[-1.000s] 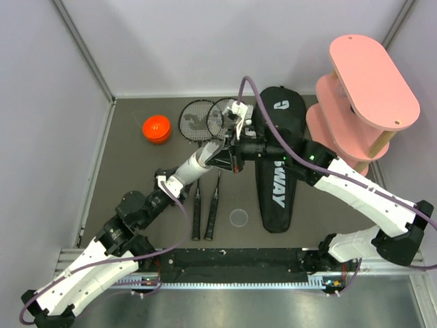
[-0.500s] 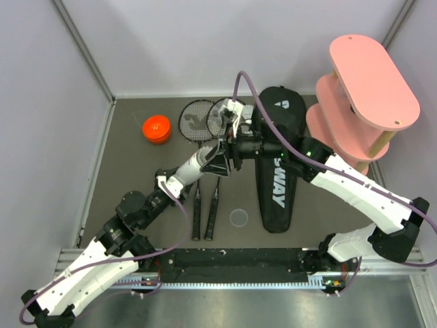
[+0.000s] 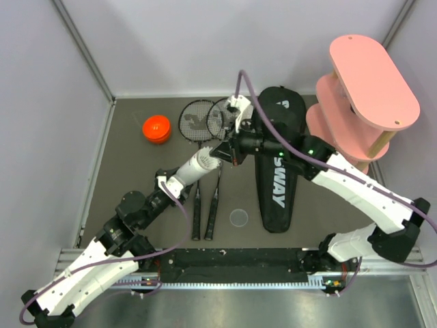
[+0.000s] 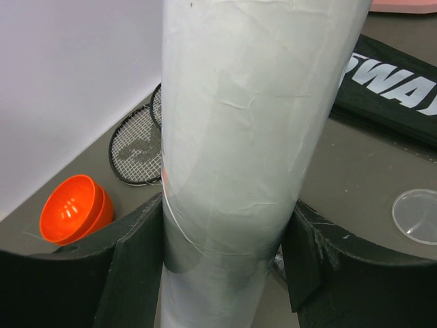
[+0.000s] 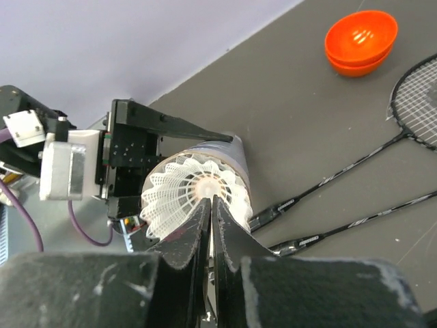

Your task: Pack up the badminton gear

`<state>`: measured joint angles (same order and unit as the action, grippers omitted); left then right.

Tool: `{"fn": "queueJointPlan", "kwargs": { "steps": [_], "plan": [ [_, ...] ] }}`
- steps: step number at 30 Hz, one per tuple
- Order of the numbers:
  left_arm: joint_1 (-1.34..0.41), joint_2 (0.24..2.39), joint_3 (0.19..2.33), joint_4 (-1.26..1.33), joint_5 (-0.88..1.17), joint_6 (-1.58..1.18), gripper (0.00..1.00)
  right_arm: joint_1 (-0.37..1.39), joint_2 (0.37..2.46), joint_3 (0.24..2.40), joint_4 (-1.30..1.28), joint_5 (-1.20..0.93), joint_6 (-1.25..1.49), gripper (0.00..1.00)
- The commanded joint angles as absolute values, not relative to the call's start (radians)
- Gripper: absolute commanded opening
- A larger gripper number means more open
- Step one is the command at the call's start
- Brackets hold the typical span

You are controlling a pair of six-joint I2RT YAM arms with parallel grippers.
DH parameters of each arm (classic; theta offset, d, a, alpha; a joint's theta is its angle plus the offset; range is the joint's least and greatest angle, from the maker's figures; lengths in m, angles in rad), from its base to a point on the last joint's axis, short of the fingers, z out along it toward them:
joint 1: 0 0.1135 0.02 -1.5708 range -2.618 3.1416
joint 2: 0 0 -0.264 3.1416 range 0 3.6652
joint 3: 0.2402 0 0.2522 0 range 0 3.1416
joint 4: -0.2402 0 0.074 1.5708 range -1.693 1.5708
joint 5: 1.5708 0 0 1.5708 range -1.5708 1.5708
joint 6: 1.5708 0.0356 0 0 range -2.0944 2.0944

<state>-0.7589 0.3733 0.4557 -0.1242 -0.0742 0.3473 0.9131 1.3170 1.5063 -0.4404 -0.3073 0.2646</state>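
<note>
Tube (image 4: 239, 137): clamped across your left gripper (image 4: 227, 256). Shuttlecock (image 5: 179, 190): seated in its mouth, directly at the pressed-together tips of your right gripper (image 5: 210, 205). Hazard: an off-centre push may crush feathers on the rim or twist the tube in its clamp.

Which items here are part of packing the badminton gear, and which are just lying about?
Job in hand: tube, shuttlecock at its mouth, rackets, bag.
Lying about: orange bowls, pink shelf, clear disc (purpose unclear).
</note>
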Motion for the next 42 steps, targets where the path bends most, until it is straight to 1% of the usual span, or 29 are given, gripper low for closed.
{"fn": "queueJointPlan", "kwargs": {
  "steps": [1,5,7,11,14,15,17,18,20,21,23,24,26,27,29,30,33,35,36,37,38,40,42],
  "plan": [
    [-0.761,0.370,0.479,-0.051,-0.067,0.361,0.00,0.966,1.406,1.575,-0.445,-0.291,0.245,0.02],
    [-0.761,0.374,0.479,-0.051,-0.064,0.362,0.00,1.002,1.491,1.603,-0.416,-0.321,0.258,0.02],
    [-0.759,0.371,0.479,-0.051,-0.063,0.364,0.00,1.002,1.515,1.608,-0.414,-0.299,0.261,0.05],
    [-0.759,0.370,0.477,-0.051,-0.063,0.361,0.00,1.002,1.482,1.594,-0.417,-0.235,0.235,0.09],
    [-0.759,0.371,0.480,-0.051,-0.063,0.362,0.00,0.999,1.416,1.572,-0.419,-0.204,0.215,0.15],
    [-0.759,0.371,0.480,-0.051,-0.064,0.361,0.00,0.994,1.398,1.565,-0.420,-0.193,0.207,0.19],
    [-0.759,0.373,0.482,-0.051,-0.071,0.359,0.00,0.968,1.329,1.534,-0.416,-0.193,0.207,0.23],
    [-0.759,0.373,0.482,-0.051,-0.078,0.357,0.00,0.957,1.306,1.520,-0.413,-0.193,0.207,0.31],
    [-0.759,0.374,0.482,-0.049,-0.106,0.357,0.00,0.928,1.258,1.482,-0.407,-0.186,0.210,0.37],
    [-0.759,0.376,0.482,-0.046,-0.135,0.356,0.00,0.919,1.214,1.468,-0.399,-0.172,0.210,0.44],
    [-0.759,0.377,0.482,-0.041,-0.158,0.351,0.00,0.895,1.183,1.431,-0.391,-0.143,0.204,0.49],
    [-0.761,0.377,0.480,-0.038,-0.169,0.353,0.00,0.881,1.166,1.419,-0.385,-0.108,0.204,0.56],
    [-0.759,0.376,0.480,-0.035,-0.170,0.353,0.00,0.838,1.169,1.385,-0.373,-0.083,0.221,0.61],
    [-0.761,0.373,0.479,-0.034,-0.169,0.353,0.00,0.778,1.175,1.376,-0.371,-0.092,0.228,0.63],
    [-0.759,0.374,0.477,-0.031,-0.163,0.351,0.00,0.714,1.213,1.355,-0.351,-0.154,0.270,0.65],
    [-0.759,0.373,0.477,-0.031,-0.161,0.353,0.00,0.646,1.230,1.348,-0.341,-0.185,0.287,0.66],
    [-0.759,0.376,0.476,-0.026,-0.150,0.356,0.00,0.560,1.327,1.339,-0.291,-0.230,0.240,0.71],
    [-0.759,0.376,0.469,-0.023,-0.144,0.359,0.00,0.532,1.435,1.379,-0.293,-0.224,0.186,0.76],
    [-0.759,0.376,0.471,-0.023,-0.143,0.359,0.00,0.514,1.477,1.400,-0.298,-0.241,0.154,0.77],
    [-0.759,0.379,0.469,-0.018,-0.140,0.359,0.00,0.470,1.518,1.452,-0.305,-0.262,0.144,0.77],
    [-0.761,0.382,0.468,-0.018,-0.138,0.357,0.00,0.450,1.614,1.485,-0.328,-0.303,0.140,0.77],
    [-0.759,0.385,0.466,-0.021,-0.135,0.359,0.00,0.408,1.707,1.586,-0.369,-0.325,0.114,0.76],
    [-0.759,0.390,0.466,-0.020,-0.133,0.359,0.00,0.396,1.813,1.650,-0.376,-0.348,0.065,0.76]
  ]
}}
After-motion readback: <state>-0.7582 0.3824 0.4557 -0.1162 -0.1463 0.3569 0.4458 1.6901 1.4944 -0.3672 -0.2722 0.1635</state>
